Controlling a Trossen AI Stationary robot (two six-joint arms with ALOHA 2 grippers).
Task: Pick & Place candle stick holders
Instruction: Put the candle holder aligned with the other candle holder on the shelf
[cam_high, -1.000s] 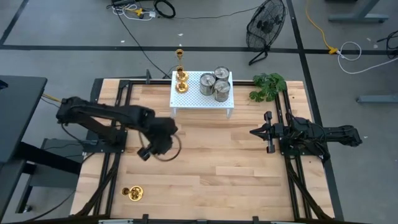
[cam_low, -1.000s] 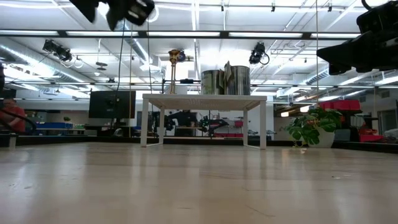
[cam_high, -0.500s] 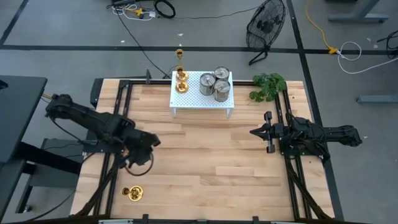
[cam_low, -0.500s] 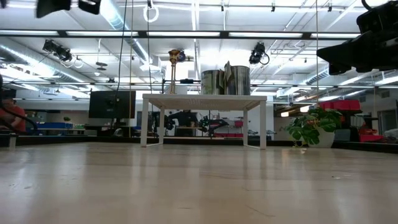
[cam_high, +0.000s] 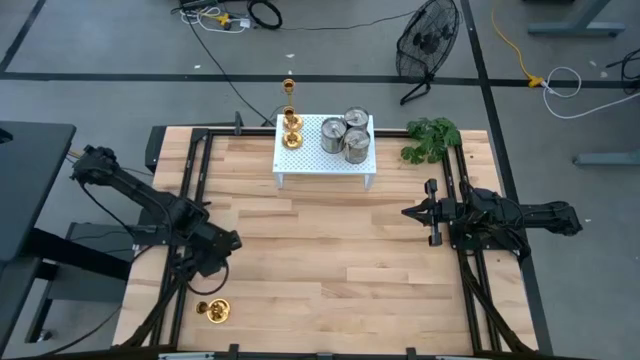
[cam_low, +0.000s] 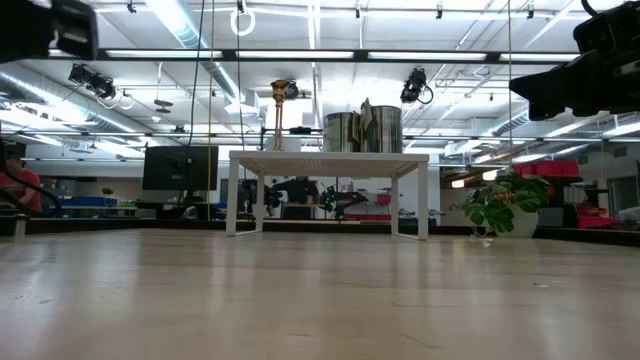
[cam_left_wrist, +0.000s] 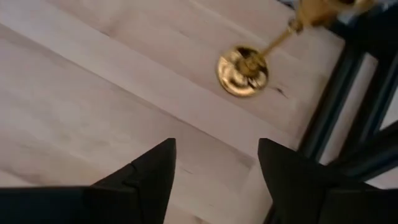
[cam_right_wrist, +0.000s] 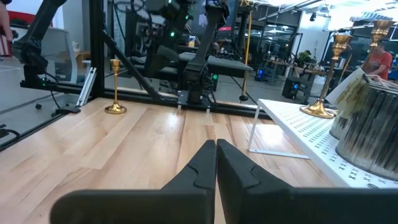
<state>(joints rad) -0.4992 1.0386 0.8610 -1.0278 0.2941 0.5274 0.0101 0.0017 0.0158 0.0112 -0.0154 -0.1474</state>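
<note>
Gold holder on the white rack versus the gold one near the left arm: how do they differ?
The gold holder on the rack stands raised on the white rack beside three silver cans; the lone gold holder stands on the bare table, apart, with the open left gripper above it. Both are upright, slim-stemmed, round-based.

A light wooden plank table (cam_high: 330, 250) fills the middle. A small white perforated metal rack (cam_high: 310, 158) on four legs stands at its far edge. A green leafy plant (cam_high: 432, 138) sits just beside the rack. A black floor fan (cam_high: 428, 42) stands on the grey floor beyond.
</note>
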